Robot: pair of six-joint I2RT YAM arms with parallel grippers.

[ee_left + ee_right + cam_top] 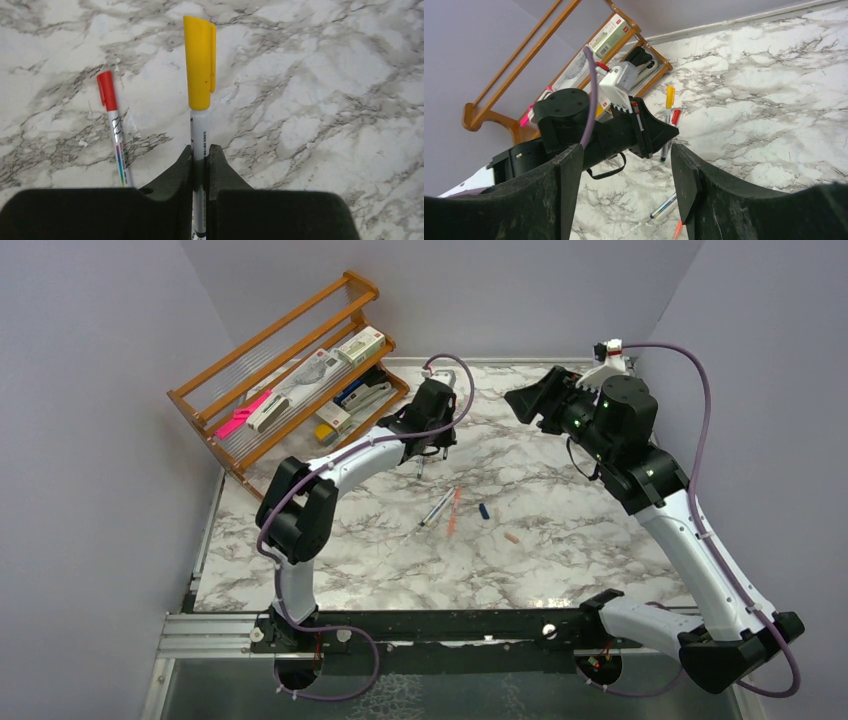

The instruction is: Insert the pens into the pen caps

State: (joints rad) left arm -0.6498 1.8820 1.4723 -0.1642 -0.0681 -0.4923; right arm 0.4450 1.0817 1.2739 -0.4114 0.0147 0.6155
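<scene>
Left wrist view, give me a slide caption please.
Left tool shut on a yellow-capped grey-white plastic pen, red-capped pen lying beside it on the marble tabletop.

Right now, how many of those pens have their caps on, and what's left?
Two look done: a red-capped pen lies on the table, and the left gripper is shut on a yellow-capped pen. Left: a grey pen and an orange pen lie uncapped mid-table, a dark blue cap and a pale pink cap loose beside them. The right gripper is open, holding nothing.
</scene>
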